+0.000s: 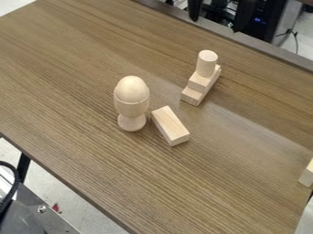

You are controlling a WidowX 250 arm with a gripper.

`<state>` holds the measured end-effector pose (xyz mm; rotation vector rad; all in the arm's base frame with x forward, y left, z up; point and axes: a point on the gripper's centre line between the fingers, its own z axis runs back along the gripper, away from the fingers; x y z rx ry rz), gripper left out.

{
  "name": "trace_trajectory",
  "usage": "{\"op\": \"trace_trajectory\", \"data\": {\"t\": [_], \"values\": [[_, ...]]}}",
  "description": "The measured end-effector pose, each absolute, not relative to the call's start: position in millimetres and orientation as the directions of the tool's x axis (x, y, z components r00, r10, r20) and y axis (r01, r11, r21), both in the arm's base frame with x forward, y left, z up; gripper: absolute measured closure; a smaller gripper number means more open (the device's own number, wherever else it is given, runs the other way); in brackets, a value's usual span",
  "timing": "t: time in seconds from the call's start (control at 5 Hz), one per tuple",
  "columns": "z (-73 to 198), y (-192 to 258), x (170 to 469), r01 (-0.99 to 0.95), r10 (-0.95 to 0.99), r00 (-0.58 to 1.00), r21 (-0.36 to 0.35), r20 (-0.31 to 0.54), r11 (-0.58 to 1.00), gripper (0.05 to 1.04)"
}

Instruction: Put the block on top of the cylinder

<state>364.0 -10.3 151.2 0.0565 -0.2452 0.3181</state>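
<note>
The work surface is a brown wood-grain tabletop (92, 59) set at a slant across the camera view, with a dark rim along its upper edge. Pale floor (36, 183) shows at the lower left, along with a black table leg (23, 167) and grey metal equipment (36, 221) with a black cable (10, 176) curving over it. Beyond the upper edge stands dark computer equipment (264, 20) with small blue lights.

Four groups of pale wooden pieces are on the table. There is one plain rectangular block (170, 125), lying flat near the middle. Just beside it stands one goblet-shaped egg cup (131, 109) with one rounded egg (132, 88) seated in it. Farther back, one upright cylinder (207, 63) rests on one stepped wooden base (199, 85), well apart from the block. One more pale wooden piece (307, 175) is cut off by the right edge.

The black two-finger gripper (215, 25) hangs at the top edge of the view, over the table's far rim, pointing downward, its two fingers spread well apart with nothing between them.
</note>
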Motion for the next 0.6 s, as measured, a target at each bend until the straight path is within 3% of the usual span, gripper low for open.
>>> {"op": "trace_trajectory", "data": {"t": [0.4, 0.6], "values": [[125.9, -8.1, 344.9, -0.421, 0.411, 0.890, 0.011, 0.198, 0.907, 0.083], [138.8, -0.8, 332.6, -0.518, 0.512, 0.825, -0.041, 0.239, 0.854, 0.083]]}}
